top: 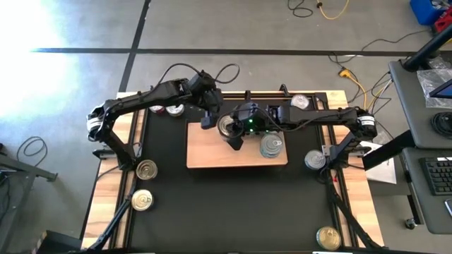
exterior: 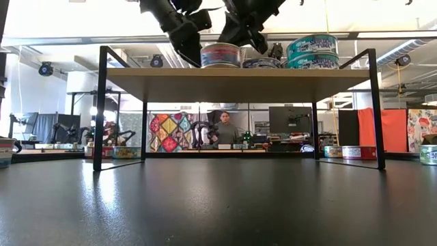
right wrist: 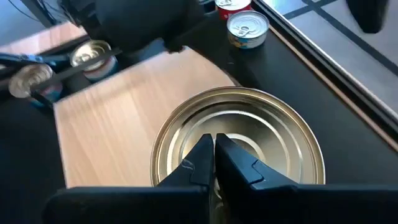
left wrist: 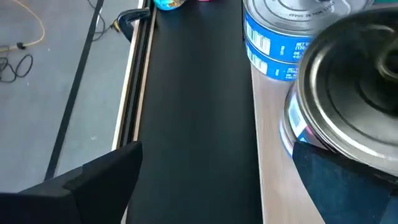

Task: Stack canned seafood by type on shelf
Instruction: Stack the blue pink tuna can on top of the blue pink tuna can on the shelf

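Note:
The shelf (top: 212,152) is a pale wood board on black legs (exterior: 99,109). On it stands a tin (top: 226,125) with a red and blue label (exterior: 220,55). Further right on the shelf is a stack of two blue-labelled tins (exterior: 312,51). My right gripper (right wrist: 214,146) is shut, its tips over the middle of the single tin's top. My left gripper (left wrist: 217,149) is open just to the left of that tin (left wrist: 348,106), with one finger (left wrist: 348,180) close beside it. Whether that finger touches the tin, I cannot tell. My right gripper's shut fingertips (right wrist: 205,155) lie over the sunken middle of the tin's top face (right wrist: 249,134), slanting down from the table's right. The tin stands upright on the shelf. Whether the tips touch the metal, I cannot tell.
Loose tins lie on the black mat: two at the left (top: 146,168) (top: 142,200), some at the far left (top: 173,109), one at the far right (top: 299,101), one by the right arm (top: 315,159) and one at the near right (top: 328,236). The shelf's left end is bare.

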